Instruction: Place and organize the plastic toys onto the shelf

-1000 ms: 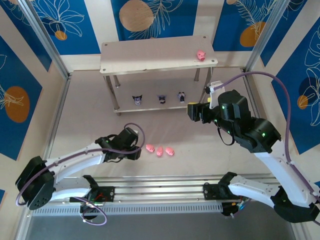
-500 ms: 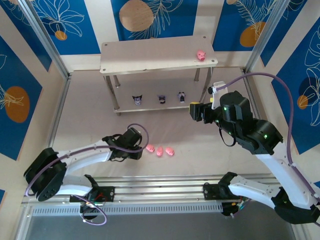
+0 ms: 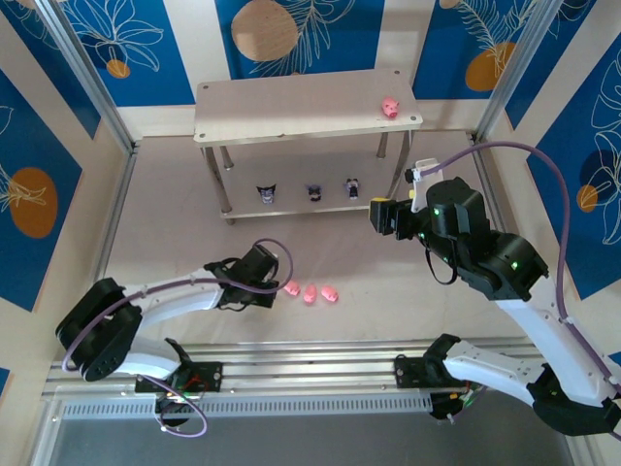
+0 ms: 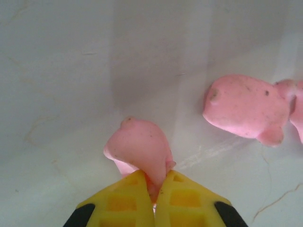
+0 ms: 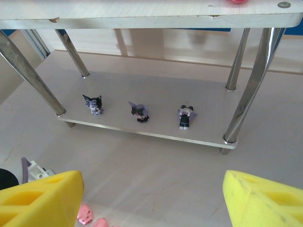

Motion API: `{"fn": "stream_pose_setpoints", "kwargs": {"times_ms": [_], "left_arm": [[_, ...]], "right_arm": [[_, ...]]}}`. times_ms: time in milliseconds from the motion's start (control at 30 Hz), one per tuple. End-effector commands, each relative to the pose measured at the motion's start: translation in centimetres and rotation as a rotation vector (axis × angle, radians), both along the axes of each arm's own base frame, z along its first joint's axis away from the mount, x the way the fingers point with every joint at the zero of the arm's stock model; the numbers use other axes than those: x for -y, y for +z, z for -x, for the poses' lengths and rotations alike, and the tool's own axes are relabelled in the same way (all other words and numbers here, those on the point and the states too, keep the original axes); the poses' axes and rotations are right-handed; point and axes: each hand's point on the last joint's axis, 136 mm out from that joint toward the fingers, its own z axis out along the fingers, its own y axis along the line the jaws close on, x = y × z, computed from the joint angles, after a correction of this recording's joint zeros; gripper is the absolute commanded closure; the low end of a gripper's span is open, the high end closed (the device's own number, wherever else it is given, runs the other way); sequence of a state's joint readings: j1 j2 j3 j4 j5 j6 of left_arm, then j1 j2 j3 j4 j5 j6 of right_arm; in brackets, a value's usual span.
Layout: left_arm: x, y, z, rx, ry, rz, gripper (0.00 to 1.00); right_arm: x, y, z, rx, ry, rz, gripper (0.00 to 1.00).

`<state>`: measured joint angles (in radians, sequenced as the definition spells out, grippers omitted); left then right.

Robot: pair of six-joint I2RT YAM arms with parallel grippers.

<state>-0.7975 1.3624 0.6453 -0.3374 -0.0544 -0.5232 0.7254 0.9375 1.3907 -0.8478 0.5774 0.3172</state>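
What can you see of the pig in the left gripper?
The pig is a small, smooth, pink figure, plastic by its look, with a few dark specks. Its body is rounded with small stubs; its face is not clear. The left gripper is shut on its near end, the yellow fingers pinching it from both sides. It seems to rest on the pale table, apart from the next pig to its right.

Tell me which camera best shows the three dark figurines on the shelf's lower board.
The right wrist view: the three dark figurines stand in a row on the lower board of the shelf, close and unobstructed. The top external view shows them as tiny specks on that board.
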Motion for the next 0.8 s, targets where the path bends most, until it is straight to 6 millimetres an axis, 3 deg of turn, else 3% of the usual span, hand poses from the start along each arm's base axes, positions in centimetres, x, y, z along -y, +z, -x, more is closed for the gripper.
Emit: {"fn": "stream_pose_setpoints", "kwargs": {"times_ms": [0, 67, 200, 467, 533, 633, 767], "left_arm": [[0.0, 2.4, -0.6, 0.04, -0.008, 0.03, 1.0], [-0.2, 4.9, -1.1, 0.085, -0.009, 0.05, 1.0], [-0.8, 11.9, -2.5, 0.204, -0.017, 0.104, 1.0], [-3.0, 30.6, -7.3, 0.564, -0.058, 0.153, 0.97], [-3.5, 34.5, -8.8, 0.637, -0.066, 0.143, 0.97], [-4.2, 38.4, -10.9, 0.705, -0.059, 0.138, 0.97], [-4.4, 40.1, -13.5, 0.718, -0.054, 0.143, 0.96]], "right_arm": [[0.5, 0.4, -0.3, 0.028, -0.027, -0.01, 0.22], [0.4, 0.3, -0.4, 0.03, -0.028, -0.008, 0.23], [0.3, 0.3, -0.5, 0.032, -0.028, -0.012, 0.23], [-1.2, 0.2, -1.4, 0.031, 0.009, -0.022, 0.24], [-1.8, 0.3, -1.7, 0.029, 0.025, -0.023, 0.24], [-2.3, 0.5, -1.9, 0.032, 0.04, -0.026, 0.24], [-2.6, 0.8, -2.1, 0.042, 0.051, -0.026, 0.24]]}}
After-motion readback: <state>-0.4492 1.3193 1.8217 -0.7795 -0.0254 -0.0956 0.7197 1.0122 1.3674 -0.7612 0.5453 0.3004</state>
